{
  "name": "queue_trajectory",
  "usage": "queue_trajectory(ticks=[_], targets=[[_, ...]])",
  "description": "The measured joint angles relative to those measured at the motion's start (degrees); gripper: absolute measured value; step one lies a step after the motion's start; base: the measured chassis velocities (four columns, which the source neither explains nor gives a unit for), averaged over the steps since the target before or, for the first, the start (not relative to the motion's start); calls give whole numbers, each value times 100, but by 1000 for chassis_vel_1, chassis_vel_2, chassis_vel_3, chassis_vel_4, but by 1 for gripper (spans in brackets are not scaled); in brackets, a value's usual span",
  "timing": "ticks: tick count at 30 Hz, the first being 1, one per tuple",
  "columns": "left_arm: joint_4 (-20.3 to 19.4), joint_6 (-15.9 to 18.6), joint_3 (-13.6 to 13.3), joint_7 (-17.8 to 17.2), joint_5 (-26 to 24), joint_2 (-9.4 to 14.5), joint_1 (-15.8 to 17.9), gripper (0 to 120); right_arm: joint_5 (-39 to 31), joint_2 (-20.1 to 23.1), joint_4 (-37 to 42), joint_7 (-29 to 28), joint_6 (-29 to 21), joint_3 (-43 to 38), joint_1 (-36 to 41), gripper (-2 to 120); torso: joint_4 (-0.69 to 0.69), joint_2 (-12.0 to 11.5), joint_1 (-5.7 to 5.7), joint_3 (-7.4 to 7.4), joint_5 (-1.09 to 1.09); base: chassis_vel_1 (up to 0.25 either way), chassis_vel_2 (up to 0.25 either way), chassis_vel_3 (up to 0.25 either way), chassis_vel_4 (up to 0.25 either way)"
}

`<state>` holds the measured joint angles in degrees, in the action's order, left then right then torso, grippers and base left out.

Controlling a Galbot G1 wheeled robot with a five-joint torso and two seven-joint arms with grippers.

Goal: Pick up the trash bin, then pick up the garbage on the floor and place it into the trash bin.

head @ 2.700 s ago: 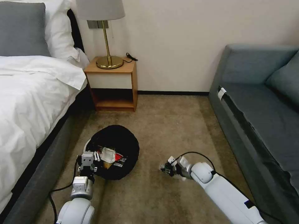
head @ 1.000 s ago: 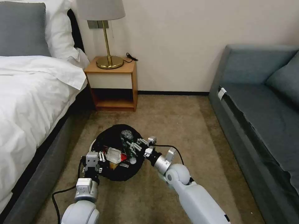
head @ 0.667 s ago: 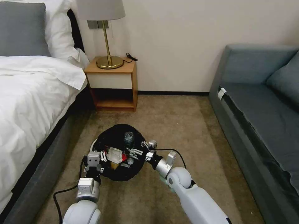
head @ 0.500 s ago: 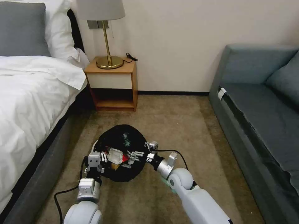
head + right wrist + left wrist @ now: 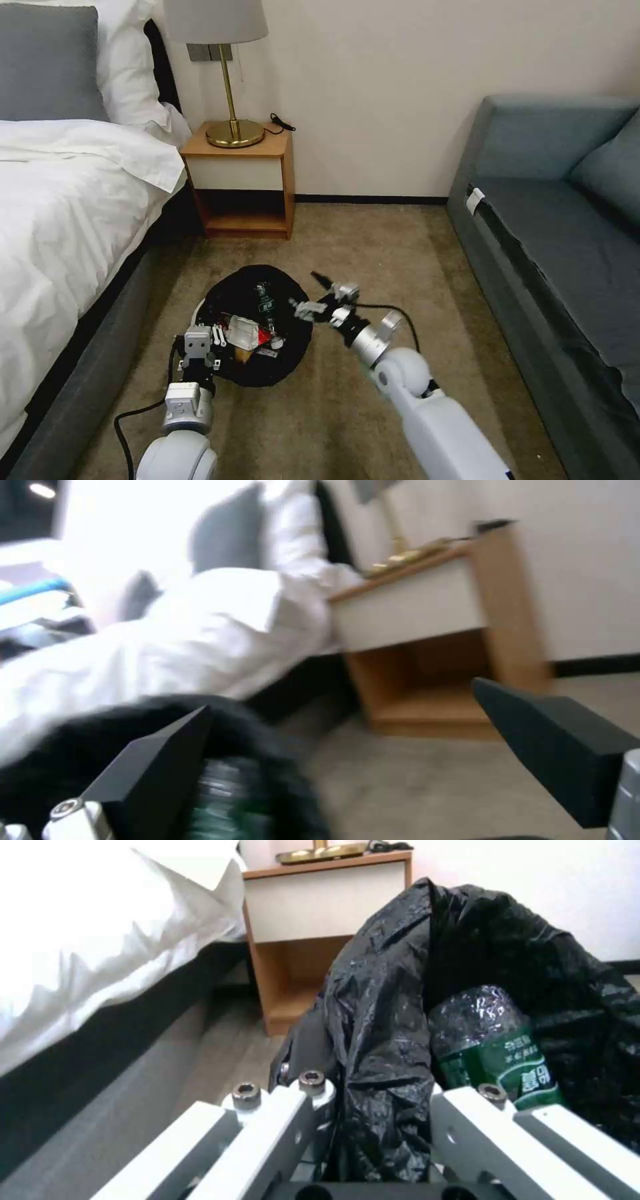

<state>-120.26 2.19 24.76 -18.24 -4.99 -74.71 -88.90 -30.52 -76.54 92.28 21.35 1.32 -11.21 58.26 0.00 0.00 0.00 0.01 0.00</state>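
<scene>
The trash bin [image 5: 257,373], lined with a black bag, sits low on the floor [image 5: 387,253] in front of me. My left gripper [image 5: 200,347] is shut on its left rim; the left wrist view shows the bag [image 5: 380,1040] pinched in that gripper [image 5: 373,1105]. Garbage lies inside: a clear bottle with a green label [image 5: 264,301] [image 5: 497,1055] and a red-and-white wrapper [image 5: 243,332]. My right gripper [image 5: 301,288] hangs open and empty just past the bin's right rim. Its dark fingertips [image 5: 160,760] stand wide apart above the bin [image 5: 87,740].
A white bed [image 5: 67,200] runs along the left, close to the bin. A wooden nightstand [image 5: 240,173] with a brass lamp [image 5: 230,130] stands at the wall behind. A grey sofa [image 5: 567,233] lines the right side. Bare carpet lies between bin and sofa.
My right gripper carried the bottle from the floor on the right to the bin, let it go inside, then rose and opened wide. The left gripper kept its hold.
</scene>
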Motion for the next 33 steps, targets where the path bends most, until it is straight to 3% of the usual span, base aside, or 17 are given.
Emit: queue_trajectory(ticks=[5,8,9,11,12,15,20,26,28,33], targets=[[-129,275,-10,-132,-497,19,55,5,186,167,-114,-287,-113,-323,71,100,0,0,0,0,1,0,0,0,0],[-247,555,-5,-328,-1198,50,124,5,352,218,-289,-500,-160,-582,132,100,-1,0,0,0,1,0,0,0,0],[-247,555,-5,-328,-1198,50,124,5,352,218,-289,-500,-160,-582,132,100,-1,0,0,0,1,0,0,0,0],[-323,723,30,-546,-1850,59,203,5,446,222,-408,-583,-175,-729,166,100,-1,0,0,-1,2,0,0,0,0],[-323,723,30,-546,-1850,59,203,5,446,222,-408,-583,-175,-729,166,100,-1,0,0,-1,2,0,0,0,0],[-356,814,95,-800,-2467,50,304,5,594,226,-525,-594,-199,-838,187,100,-1,0,0,-1,2,0,0,0,0],[-112,761,240,-1052,-2923,42,402,5,745,191,-699,-577,-174,-978,162,100,0,0,0,-1,0,0,0,0,0],[53,656,265,-1107,-3495,90,412,5,788,162,-736,-569,-160,-1072,151,100,1,0,0,-1,1,0,0,0,0],[273,415,233,-1097,-3967,56,515,5,788,136,-733,-566,-164,-1122,150,100,0,0,0,-1,1,0,0,0,0],[561,259,176,-1067,-4181,48,639,5,786,100,-707,-565,-173,-1166,183,100,0,0,0,-1,0,0,0,0,0]])
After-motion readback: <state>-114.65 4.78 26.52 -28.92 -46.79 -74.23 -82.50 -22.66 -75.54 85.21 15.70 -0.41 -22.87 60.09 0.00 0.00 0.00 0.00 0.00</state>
